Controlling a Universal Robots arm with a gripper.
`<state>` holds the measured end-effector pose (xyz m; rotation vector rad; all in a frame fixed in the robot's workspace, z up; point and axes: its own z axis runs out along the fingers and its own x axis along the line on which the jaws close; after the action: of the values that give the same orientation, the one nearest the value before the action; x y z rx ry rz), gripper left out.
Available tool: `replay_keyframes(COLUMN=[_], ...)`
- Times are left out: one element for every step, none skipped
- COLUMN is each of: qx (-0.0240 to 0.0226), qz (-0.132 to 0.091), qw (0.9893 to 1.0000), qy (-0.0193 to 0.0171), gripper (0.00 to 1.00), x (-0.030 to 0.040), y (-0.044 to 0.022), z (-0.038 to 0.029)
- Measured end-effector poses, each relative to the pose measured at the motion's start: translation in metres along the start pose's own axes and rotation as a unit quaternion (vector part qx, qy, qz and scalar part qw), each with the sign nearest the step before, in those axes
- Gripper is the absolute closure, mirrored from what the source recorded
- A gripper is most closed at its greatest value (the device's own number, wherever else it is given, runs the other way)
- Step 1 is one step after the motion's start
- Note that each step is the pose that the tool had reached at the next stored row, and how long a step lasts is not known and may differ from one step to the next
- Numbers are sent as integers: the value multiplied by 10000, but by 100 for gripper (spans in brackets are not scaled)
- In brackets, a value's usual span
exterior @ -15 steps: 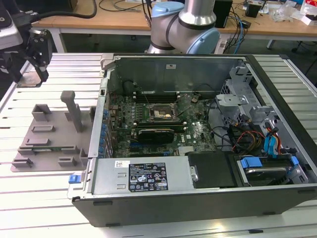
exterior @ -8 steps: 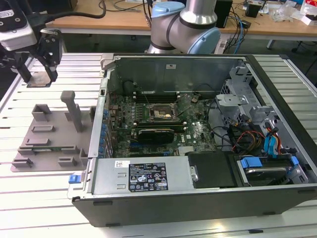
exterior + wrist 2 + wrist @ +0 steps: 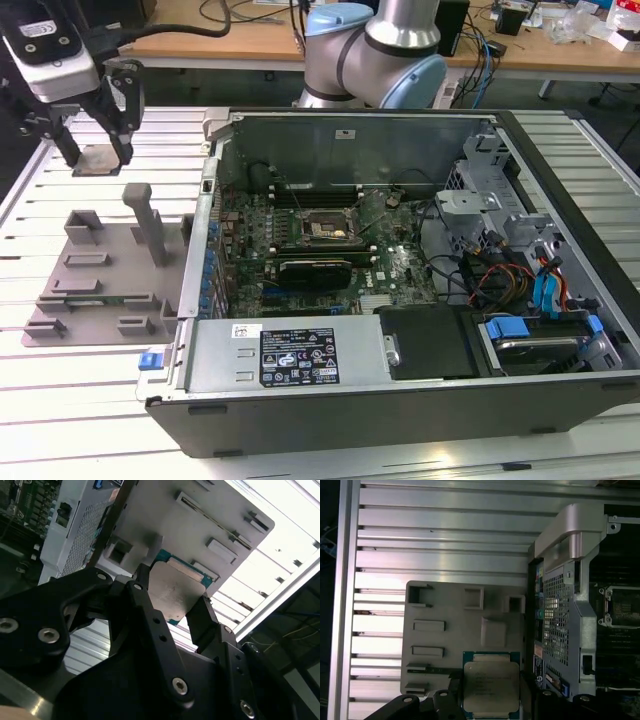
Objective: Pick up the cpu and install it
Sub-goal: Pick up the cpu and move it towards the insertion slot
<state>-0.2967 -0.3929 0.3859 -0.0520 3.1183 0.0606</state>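
Observation:
The cpu (image 3: 100,162) is a thin square chip with a silvery top plate and green edge. It hangs in the air at the exterior view's far left, and my gripper (image 3: 97,152) is shut on it by two opposite edges. It shows in both wrist views: the cpu (image 3: 172,587) sits between the black fingers (image 3: 145,587), and in the first wrist view the cpu (image 3: 490,684) is over the grey fixture (image 3: 445,645). The dark square socket (image 3: 325,230) lies on the motherboard inside the open computer case, well to the exterior view's right of the gripper.
A grey plastic fixture (image 3: 100,275) with upright blocks lies on the slatted aluminium table (image 3: 60,400), below the gripper. The case wall (image 3: 200,230) stands between fixture and motherboard. Cables and a drive cage (image 3: 500,250) crowd the case's right side. The arm's base (image 3: 375,55) stands behind the case.

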Motion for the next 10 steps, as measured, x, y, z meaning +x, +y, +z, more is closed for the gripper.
replay_keyframes(qx=[0,0,0,0,0,0,0,0,0,0], qz=[0,0,0,0,0,0,0,0,0,0], qw=[10000,10000,10000,10000,10000,10000,10000,10000,10000,10000], qy=[0,-1,-1,0,0,-1,0,-1,0,0], gripper=[45,45,45,45,45,45,45,45,45,45], x=[-29,-54,-155,-205,-257,-300,-341,-385,-440,-483], y=[-1,-2,-5,-7,-9,-10,-11,-13,-15,-16], z=[1,2,4,5,6,7,8,9,10,11])
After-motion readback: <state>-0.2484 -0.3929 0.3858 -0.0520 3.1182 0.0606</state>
